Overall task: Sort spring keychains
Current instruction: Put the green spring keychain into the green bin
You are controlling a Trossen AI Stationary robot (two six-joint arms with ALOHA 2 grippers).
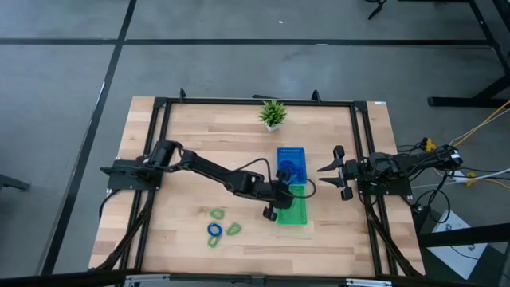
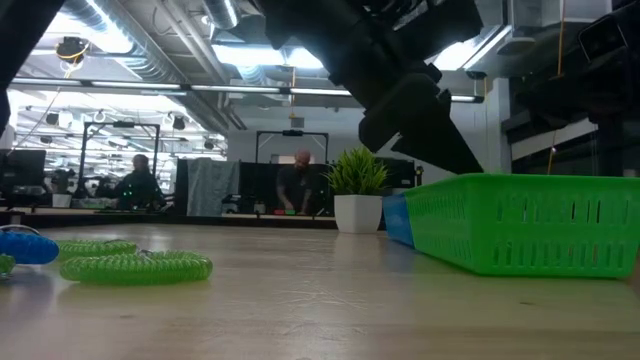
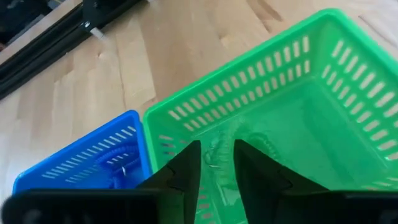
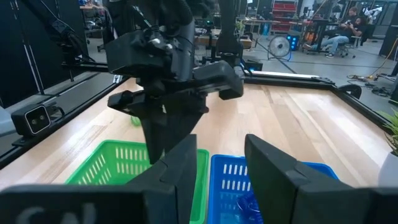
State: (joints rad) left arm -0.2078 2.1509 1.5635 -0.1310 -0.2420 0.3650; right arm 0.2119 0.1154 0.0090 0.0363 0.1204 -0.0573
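Fingers (image 3: 186, 163) of the left gripper (image 3: 214, 163) narrowly parted, empty, above green slotted plastic tray (image 3: 323, 74); green and blue coiled spring keychains (image 1: 217, 226) close together on wooden table (image 1: 199, 127); right gripper (image 1: 333, 169) spread, idle.

Four spring keychains lie loose on the table, in a tight cluster toward its near edge, left of centre. A green keychain (image 1: 217, 213) lies farthest from that edge, a coiled loop flat on the wood. The blue keychain (image 1: 213, 230) sits just nearer the edge, a small round coil. A second green one (image 1: 233, 229) lies just right of the blue, more drop-shaped. From table height the green coils (image 2: 135, 267) look stretched and flat, with the blue (image 2: 27, 246) beside them. More blue coils (image 1: 288, 169) lie inside the blue tray, and a pale green coil (image 3: 214, 151) shows in the green tray.
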